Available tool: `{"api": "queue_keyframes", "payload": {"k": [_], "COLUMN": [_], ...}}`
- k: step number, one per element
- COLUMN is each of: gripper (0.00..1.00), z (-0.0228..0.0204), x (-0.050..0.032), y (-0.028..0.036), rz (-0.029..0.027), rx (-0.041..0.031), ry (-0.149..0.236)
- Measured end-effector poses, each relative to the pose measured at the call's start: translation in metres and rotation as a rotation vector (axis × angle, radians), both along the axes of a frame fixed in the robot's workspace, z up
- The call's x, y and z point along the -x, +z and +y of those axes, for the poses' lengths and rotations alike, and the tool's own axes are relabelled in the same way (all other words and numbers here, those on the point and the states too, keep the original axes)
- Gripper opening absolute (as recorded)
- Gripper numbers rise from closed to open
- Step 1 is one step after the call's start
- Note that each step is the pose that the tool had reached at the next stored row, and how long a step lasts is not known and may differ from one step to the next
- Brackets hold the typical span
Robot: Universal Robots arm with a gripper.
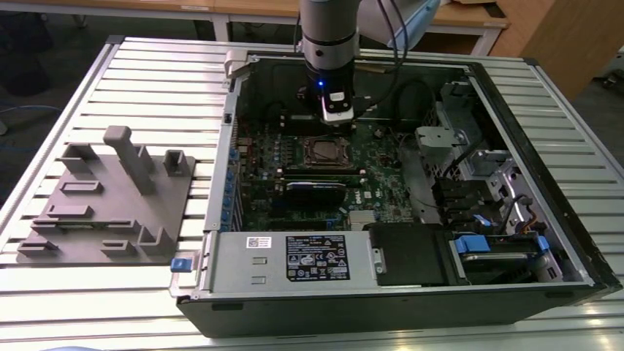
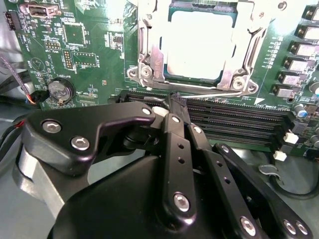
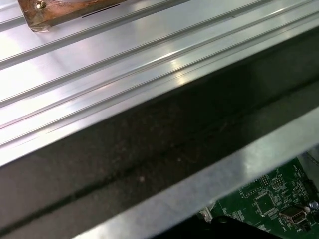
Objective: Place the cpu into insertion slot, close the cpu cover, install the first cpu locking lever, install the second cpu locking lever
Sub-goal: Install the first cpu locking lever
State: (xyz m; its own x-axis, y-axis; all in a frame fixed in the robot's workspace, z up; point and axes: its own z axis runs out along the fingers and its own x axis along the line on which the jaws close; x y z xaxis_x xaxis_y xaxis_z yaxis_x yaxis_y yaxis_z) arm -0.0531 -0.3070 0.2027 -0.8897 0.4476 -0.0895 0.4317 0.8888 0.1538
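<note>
open pc case (image 1: pixel 546 241) lies on its side on a ribbed metal table (image 1: pixel 156 66), green motherboard (image 1: pixel 385 186) facing up. grey plastic fixture block (image 1: pixel 107 205) sits on the table toward the exterior view's left, apart from the case.

arm comes down from above into the case; gripper (image 1: pixel 337 121) hangs just above the board, right beside the far edge of the insertion slot (image 1: pixel 326 152).

in the second wrist view the cpu (image 2: pixel 199 45) sits flat in the insertion slot, dull silver top showing through the cut-out. cpu cover (image 2: pixel 147 47) is down over it, silvery frame lying around the chip edges. a thin metal locking lever (image 2: pixel 219 93) runs along the cover edge nearest the gripper, lying low beside the frame; whether it is hooked i cannot tell.

fingers (image 2: pixel 174 107) are pressed together, no gap between the tips, nothing visibly gripped. tips sit just at the lever end, over the black memory slots (image 2: pixel 239 119) next to the socket; contact with the lever cannot be told.

first wrist view shows the ribbed table, the dark case wall (image 3: pixel 149 149) and a corner of green board.
</note>
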Motion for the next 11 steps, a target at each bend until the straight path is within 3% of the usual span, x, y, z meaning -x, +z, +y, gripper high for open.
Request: {"api": "queue_keyframes", "payload": {"k": [4, 11], "gripper": [0.11, 0.11], "z": [0.0019, 0.0046], "x": [0.0, -0.0001], "y": [-0.0007, -0.0013], "rz": [-0.0001, -0.0001], "rx": [0.0074, 0.01], "ry": [-0.003, -0.012]}}
